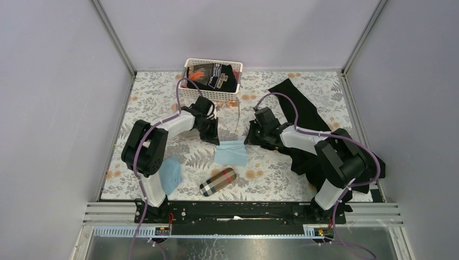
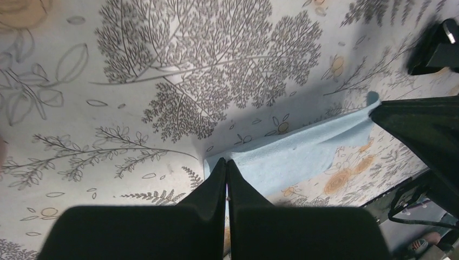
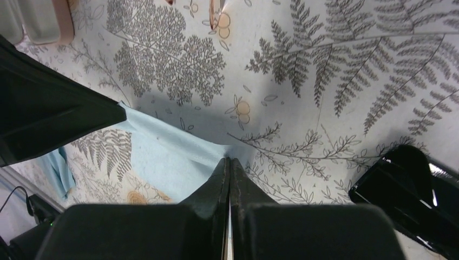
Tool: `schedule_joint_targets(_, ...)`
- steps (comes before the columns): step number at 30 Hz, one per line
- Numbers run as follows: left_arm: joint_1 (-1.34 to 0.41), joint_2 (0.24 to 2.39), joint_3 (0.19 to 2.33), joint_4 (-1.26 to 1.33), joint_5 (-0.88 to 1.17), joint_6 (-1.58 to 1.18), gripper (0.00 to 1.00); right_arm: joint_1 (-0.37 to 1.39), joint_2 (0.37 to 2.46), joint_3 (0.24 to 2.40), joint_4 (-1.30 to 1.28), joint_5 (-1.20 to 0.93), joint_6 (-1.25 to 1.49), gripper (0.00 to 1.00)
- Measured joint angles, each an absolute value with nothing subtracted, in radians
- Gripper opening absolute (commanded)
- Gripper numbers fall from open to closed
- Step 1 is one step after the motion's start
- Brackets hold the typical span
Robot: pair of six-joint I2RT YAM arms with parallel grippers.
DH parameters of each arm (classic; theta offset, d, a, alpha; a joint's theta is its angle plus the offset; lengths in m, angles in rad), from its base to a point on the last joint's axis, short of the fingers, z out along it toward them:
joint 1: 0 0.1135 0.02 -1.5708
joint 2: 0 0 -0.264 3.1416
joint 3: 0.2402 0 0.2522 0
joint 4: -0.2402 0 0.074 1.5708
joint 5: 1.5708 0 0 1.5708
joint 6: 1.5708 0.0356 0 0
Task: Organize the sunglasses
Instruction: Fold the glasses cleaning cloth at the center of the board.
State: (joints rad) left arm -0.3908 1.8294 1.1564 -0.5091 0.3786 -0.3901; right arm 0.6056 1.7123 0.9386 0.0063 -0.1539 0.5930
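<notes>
The left hand (image 2: 226,162) is closed tight, its two fingers pressed together with no gap, and its tip pinches one corner of a light-blue cloth (image 2: 292,154). The right hand (image 3: 228,161) is closed in the same way on the opposite corner of that cloth. The cloth runs between the two hands along one raised edge and throws a shadow on the tabletop (image 1: 162,92) beneath it. Its near end sags down onto the flowered surface. The hands face each other near the middle of the tabletop, the left one coming in from the left and the right one from the right.

Just beyond the hands, the tinted sunglasses (image 1: 234,104) show only faintly. They are a thin pale orange-pink shape on the tabletop right in front of a white basket (image 1: 222,96), which stands at the far edge and holds dark packets. I cannot pick out the dark sunglasses with certainty. A glossy black thing sits at the lower right of the right wrist view, but what it is I cannot tell.

Nearer the arm bases, a plaid case (image 1: 217,181) lies at a slant, apart from the held cloth. A second blue cloth (image 1: 170,174) lies to its left, partly under the left arm. Black fabric (image 1: 303,114) is spread along the right side, under and behind the right arm.
</notes>
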Motion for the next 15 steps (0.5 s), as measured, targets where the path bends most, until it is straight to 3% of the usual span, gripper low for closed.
schedule_joint_targets(15,-0.426,1.767,1.062,-0.509,0.379,-0.395,0.00,0.619,1.655,0.813,0.052,-0.239,0.606,0.00)
